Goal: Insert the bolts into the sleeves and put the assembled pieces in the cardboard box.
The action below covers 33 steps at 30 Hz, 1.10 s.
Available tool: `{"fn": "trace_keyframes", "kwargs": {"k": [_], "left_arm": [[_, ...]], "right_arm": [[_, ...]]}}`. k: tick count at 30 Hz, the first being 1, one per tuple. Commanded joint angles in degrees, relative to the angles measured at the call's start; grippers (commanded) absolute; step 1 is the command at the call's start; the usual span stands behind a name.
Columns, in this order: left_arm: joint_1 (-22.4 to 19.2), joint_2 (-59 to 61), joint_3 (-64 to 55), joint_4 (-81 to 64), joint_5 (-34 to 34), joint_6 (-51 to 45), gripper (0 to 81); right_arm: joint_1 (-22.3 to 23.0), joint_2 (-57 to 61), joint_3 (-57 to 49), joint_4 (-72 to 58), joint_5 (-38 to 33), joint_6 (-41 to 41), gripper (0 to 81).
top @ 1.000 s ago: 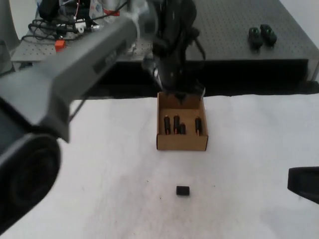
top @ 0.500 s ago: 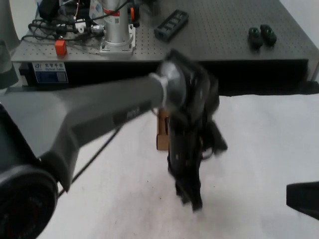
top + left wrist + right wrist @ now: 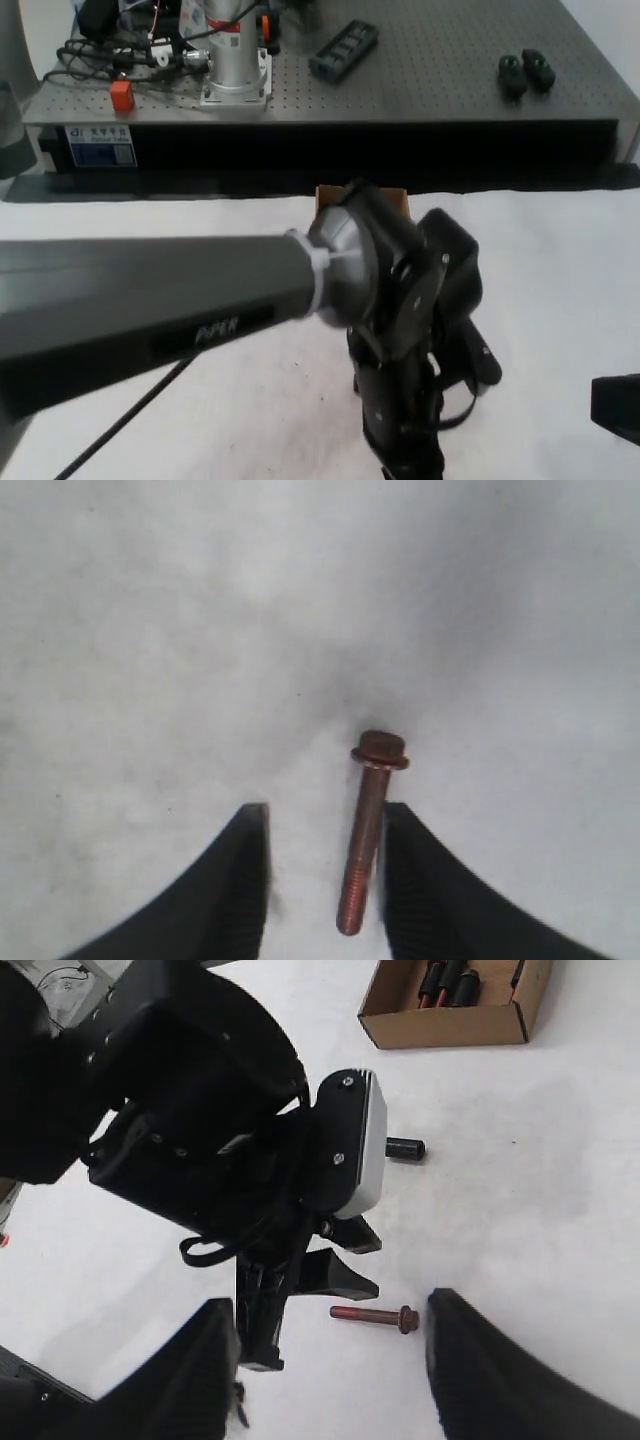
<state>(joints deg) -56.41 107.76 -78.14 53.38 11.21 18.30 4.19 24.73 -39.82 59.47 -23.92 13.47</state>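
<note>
- The left gripper (image 3: 325,825) holds its two fingers (image 3: 245,880) parted, with nothing clamped. They are dark and matte, curved on their outer sides, and the inner face of one is finely ribbed.
- The bolt (image 3: 368,845) lies flat on the cloth in the gap between those fingers, close beside the ribbed one. I cannot tell whether it touches. It is copper-coloured metal with a slim shank and a flanged hex head, and the head points away past the fingertips.
- The right gripper (image 3: 328,1305) has its fingers spread wide and grips nothing. They are broad, dark and smooth, and the bolt lies on the cloth beyond them.
- The sleeve (image 3: 405,1148) is a short black cylinder lying on its side on the cloth, well apart from the bolt.
- The cardboard box (image 3: 450,1028) is plain brown board with an open top. It holds several dark assembled pieces (image 3: 445,982) with reddish ends.
- In the high view, the left arm (image 3: 150,300) has a smooth grey shell and a black wrist. It runs from the left edge to the lower centre of the frame, and the box's rim shows just above the wrist.
- The white cloth (image 3: 560,260) is soft and faintly mottled.
- A perforated metal plate (image 3: 450,60) spans the top of the frame.
</note>
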Motion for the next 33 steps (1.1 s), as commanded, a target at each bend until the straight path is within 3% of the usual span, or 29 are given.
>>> {"fn": "trace_keyframes", "kwargs": {"k": [1, 7, 15, 31, 33], "left_arm": [[-0.77, -0.22, 1.63, -0.95, 0.34, -0.26, 26.4], [-2.78, -0.22, 5.07, -8.09, 0.17, 3.24, 26.4], [-2.94, 0.29, 5.07, -9.55, -5.14, 4.01, 26.4], [-2.94, 5.13, 5.07, -7.2, -3.05, 6.58, 26.3], [-2.94, 5.47, 5.07, -7.6, -3.05, 6.58, 22.3]], "right_arm": [[-0.03, -0.27, -0.24, 0.21, 0.05, -0.69, 41.8], [-0.03, -0.27, -0.24, 0.21, 0.05, -0.69, 41.8], [-0.03, -0.25, -0.24, 0.72, -0.2, -0.69, 41.8], [-0.03, -0.63, -0.24, 1.49, -0.2, -0.69, 41.8], [-0.03, -0.63, -0.24, 1.49, -0.2, -0.69, 41.8]]}}
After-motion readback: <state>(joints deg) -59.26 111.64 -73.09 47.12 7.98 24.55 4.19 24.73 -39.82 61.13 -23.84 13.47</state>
